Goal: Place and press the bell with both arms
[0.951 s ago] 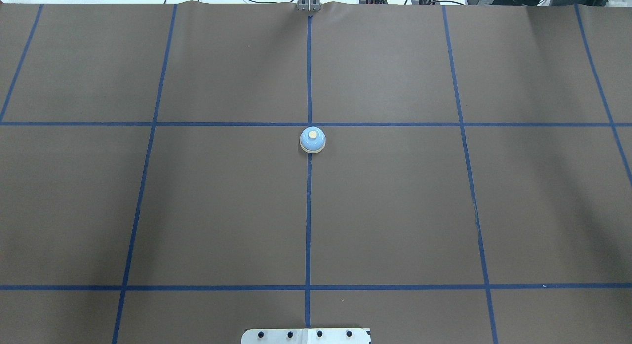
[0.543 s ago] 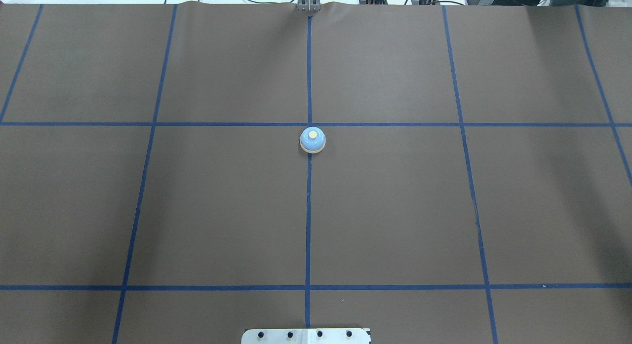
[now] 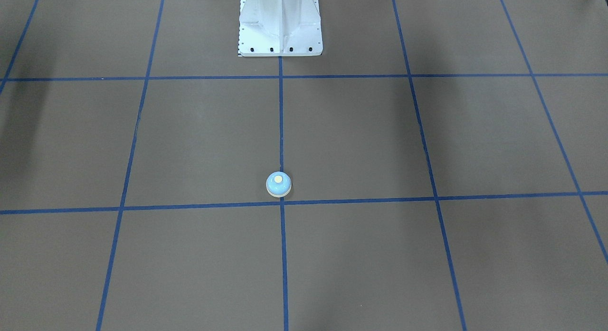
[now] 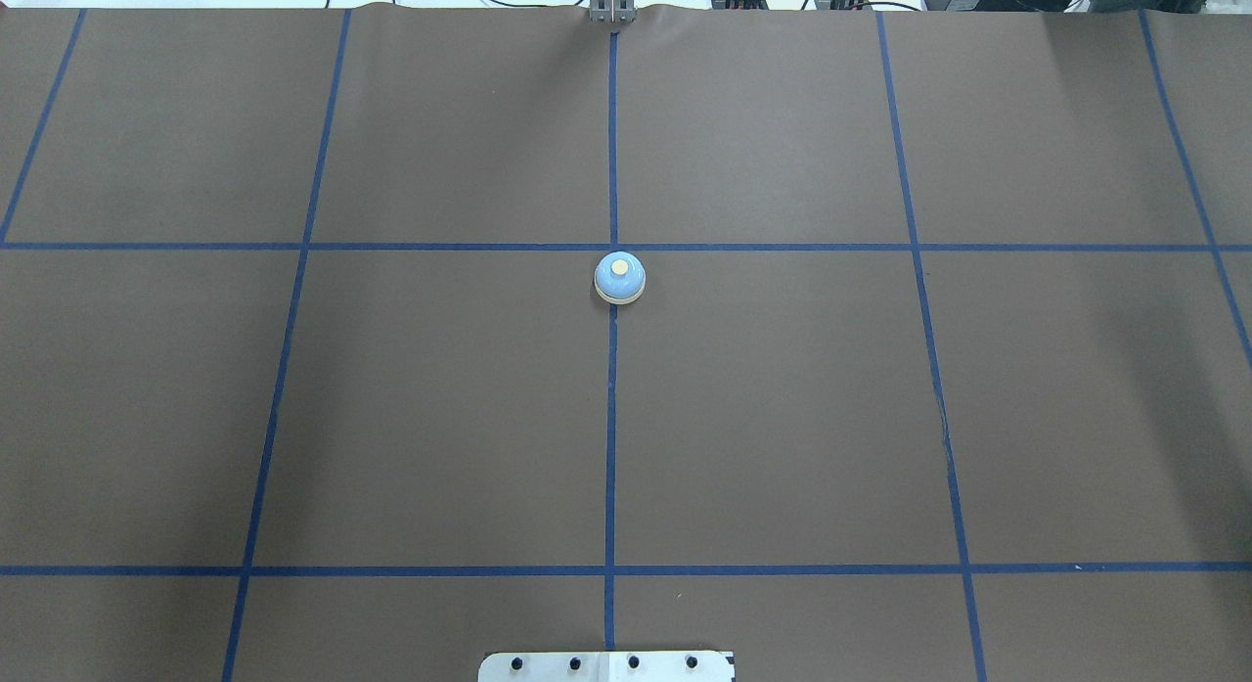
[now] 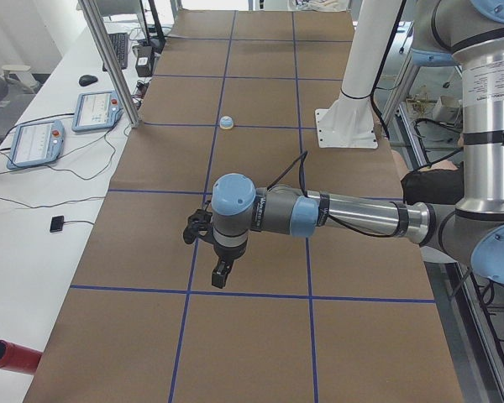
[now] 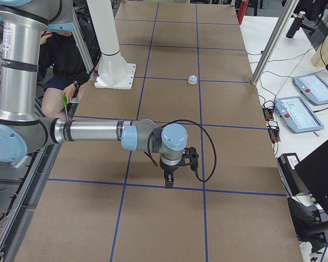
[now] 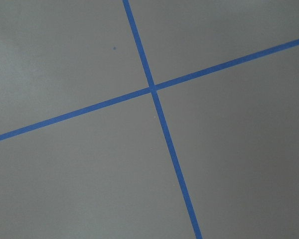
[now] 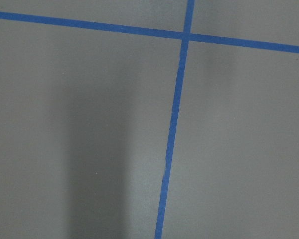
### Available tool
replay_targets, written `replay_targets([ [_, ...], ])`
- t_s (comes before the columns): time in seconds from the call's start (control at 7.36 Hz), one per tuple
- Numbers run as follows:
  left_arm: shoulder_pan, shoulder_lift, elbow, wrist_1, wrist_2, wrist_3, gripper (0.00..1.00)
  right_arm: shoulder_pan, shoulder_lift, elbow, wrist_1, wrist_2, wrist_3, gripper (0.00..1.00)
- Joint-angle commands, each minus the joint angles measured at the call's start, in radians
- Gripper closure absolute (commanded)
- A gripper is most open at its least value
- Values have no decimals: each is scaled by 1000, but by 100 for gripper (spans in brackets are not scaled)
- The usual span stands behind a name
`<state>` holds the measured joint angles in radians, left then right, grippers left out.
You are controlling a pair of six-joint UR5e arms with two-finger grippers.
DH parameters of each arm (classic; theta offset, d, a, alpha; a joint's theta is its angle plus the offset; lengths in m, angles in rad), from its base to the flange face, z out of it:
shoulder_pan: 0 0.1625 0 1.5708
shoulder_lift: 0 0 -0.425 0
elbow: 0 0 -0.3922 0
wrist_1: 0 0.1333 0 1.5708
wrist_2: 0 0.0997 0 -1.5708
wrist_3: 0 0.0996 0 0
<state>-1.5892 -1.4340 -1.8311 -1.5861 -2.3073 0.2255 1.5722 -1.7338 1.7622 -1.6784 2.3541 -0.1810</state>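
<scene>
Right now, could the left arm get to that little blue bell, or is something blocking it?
Probably yes. The bell stands alone on the table, and nothing lies between it and the left gripper, which hangs well short of it. Whether it can stretch that far is a guess.

Long bench (image 4: 440, 418) wrapped in brown paper, ruled into large squares by blue tape (image 4: 610, 437), slightly rippled along one edge. Soft grey shadows (image 3: 23, 112) across the paper under even indoor light. White bolted pedestal (image 3: 280, 22) at one long edge, on the centre line of tape. Alongside the opposite edge, a white desk (image 5: 34, 218) with two control tablets (image 5: 98, 110), a keyboard (image 5: 118, 49), a mouse (image 5: 87, 81) and, near one corner, a red tube (image 5: 8, 357). Slanted aluminium post (image 5: 109, 59) at the seam between desk and bench. Black laptop (image 6: 317, 174) towards the desk's other end.
</scene>
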Motion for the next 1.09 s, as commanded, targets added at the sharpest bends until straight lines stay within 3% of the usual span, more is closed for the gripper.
replay_targets([
  [0.0, 0, -3, 0, 0, 2, -2, 0, 67, 17, -43, -1, 7, -106, 0],
  [0.95, 0, -3, 10, 0, 5, -12, 0, 69, 88, -43, -6, 37, 9, 0],
])
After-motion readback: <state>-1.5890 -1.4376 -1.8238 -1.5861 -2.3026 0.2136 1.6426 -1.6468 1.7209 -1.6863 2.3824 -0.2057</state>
